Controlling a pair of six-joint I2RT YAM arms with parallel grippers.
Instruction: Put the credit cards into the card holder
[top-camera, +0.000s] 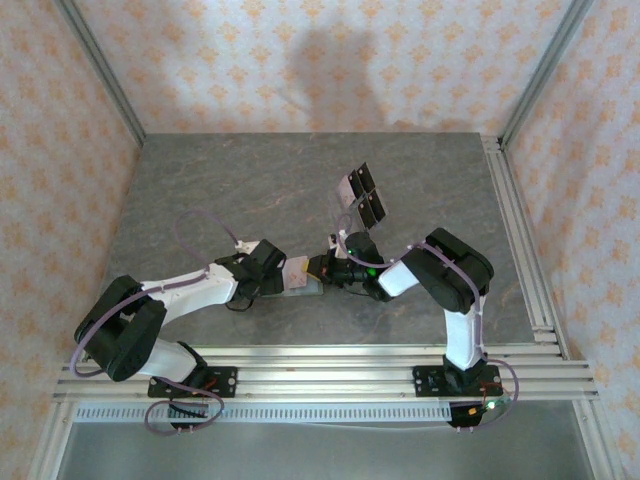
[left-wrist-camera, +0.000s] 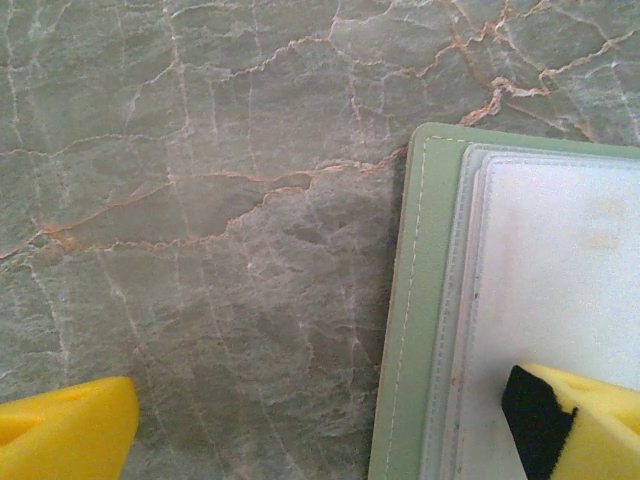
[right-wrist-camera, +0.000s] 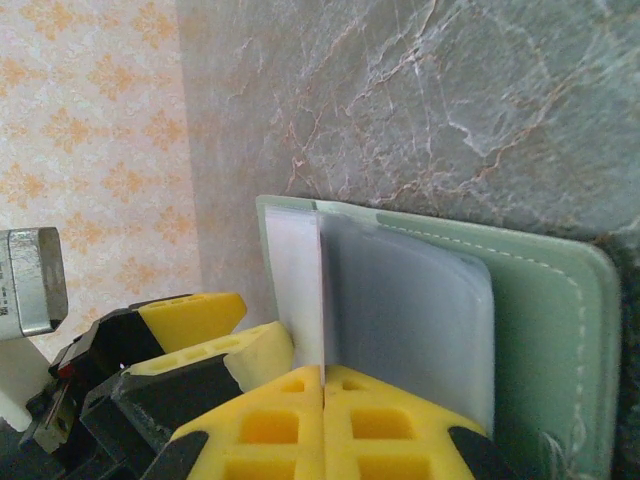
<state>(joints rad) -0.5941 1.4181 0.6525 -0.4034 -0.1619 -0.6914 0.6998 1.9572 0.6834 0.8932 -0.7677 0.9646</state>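
Sage-green card holder (right-wrist-camera: 555, 330), pale sleeves (right-wrist-camera: 410, 310); right hand (right-wrist-camera: 322, 390) tight on one, left hand (left-wrist-camera: 320, 430) apart.

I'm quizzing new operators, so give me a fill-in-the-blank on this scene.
1. The right gripper is ___ on a sleeve of the card holder.
2. The left gripper is wide ___.
3. The credit cards lie on the ___, outside the card holder.
Missing: shut; open; table.
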